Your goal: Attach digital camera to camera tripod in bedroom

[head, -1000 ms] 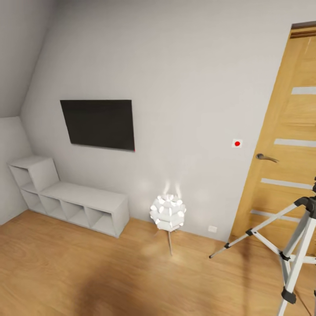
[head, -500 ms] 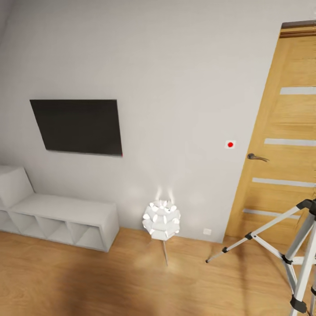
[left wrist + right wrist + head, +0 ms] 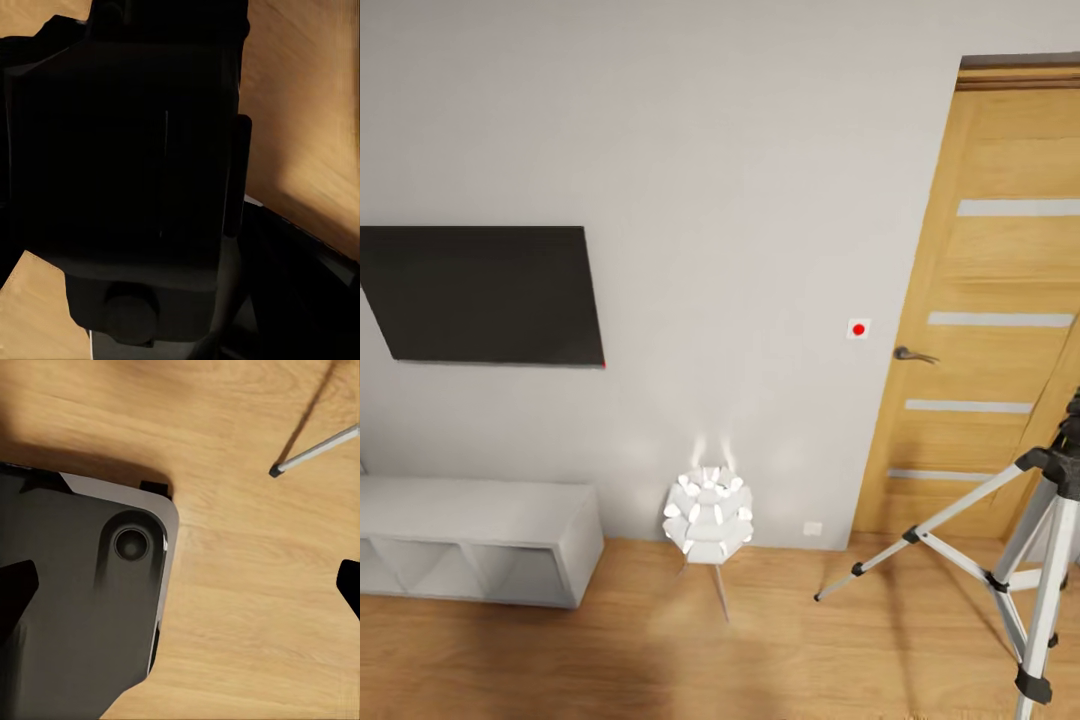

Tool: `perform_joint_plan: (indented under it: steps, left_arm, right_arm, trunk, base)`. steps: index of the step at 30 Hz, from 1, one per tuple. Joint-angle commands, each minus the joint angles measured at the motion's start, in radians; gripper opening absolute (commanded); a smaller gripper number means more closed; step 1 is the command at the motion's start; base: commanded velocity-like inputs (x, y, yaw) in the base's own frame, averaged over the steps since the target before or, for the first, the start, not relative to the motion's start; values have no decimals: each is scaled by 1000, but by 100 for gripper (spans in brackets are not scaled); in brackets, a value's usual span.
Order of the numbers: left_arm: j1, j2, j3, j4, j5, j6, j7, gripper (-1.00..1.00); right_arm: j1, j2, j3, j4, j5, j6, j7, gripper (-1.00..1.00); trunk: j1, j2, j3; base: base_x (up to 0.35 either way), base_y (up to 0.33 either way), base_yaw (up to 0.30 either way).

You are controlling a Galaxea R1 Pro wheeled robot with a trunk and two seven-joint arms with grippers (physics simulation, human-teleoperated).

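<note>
Right claw spread over floor | camera tripod beside door

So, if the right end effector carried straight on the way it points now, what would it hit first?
Most likely the wood floor. The right end effector points down at bare planks, just beside the robot's dark base; the tripod foot lies off to the side. Depth is unclear.

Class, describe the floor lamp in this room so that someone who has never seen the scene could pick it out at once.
Start at the pale grey wall between the dark wall screen and the wooden door. At its foot, between the white cube shelf and the camera tripod, stands the floor lamp: a glowing white petalled ball on thin legs, the room's one lit object.
</note>
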Motion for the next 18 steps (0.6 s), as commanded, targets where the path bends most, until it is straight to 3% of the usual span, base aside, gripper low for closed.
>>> perform_joint_plan:
  steps: [1, 18]
  left_arm:
    - [0, 0, -9, 0, 5, -2, 2, -100]
    - [0, 0, -9, -2, 7, -3, 2, -100]
  right_arm:
    - [-1, 0, -9, 3, 8, -5, 2, 100]
    - [-1, -1, -12, 3, 6, -4, 2, 100]
  trunk:
    - [0, -1, 0]
    - [0, -1, 0]
  base:
    - [23, 22, -284]
    - [4, 4, -291]
